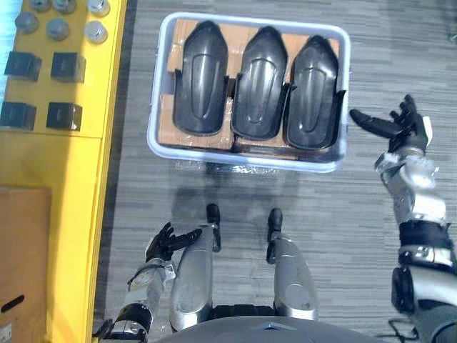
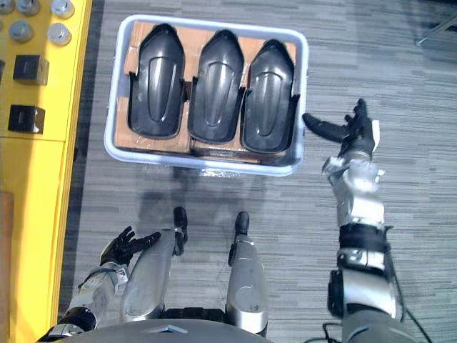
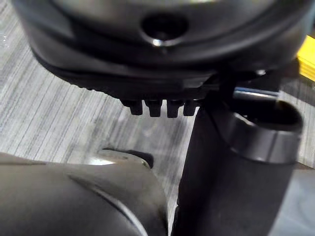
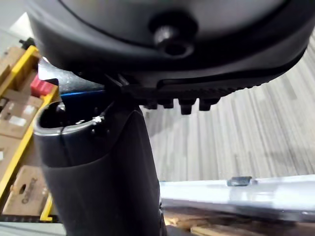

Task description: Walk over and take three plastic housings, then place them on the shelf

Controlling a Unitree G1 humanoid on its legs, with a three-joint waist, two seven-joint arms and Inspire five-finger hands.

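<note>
Three black plastic housings lie side by side in a pale bin (image 1: 246,161) on the grey carpet: the left housing (image 1: 201,78), the middle housing (image 1: 260,84) and the right housing (image 1: 311,93). Brown cardboard lines the bin under them. My right hand (image 1: 400,125) is raised just right of the bin, open, its fingers spread and its thumb pointing at the bin's right wall without touching it. In the right wrist view the bin's rim (image 4: 236,194) runs just past the thumb (image 4: 98,167). My left hand (image 1: 166,243) hangs low at the lower left, open and holding nothing.
A yellow shelf (image 1: 93,143) runs along the left side, close to the bin. On it lie black blocks (image 1: 68,68) and several grey round parts (image 1: 57,28). A brown cardboard box stands at its near end. Grey carpet lies to the right.
</note>
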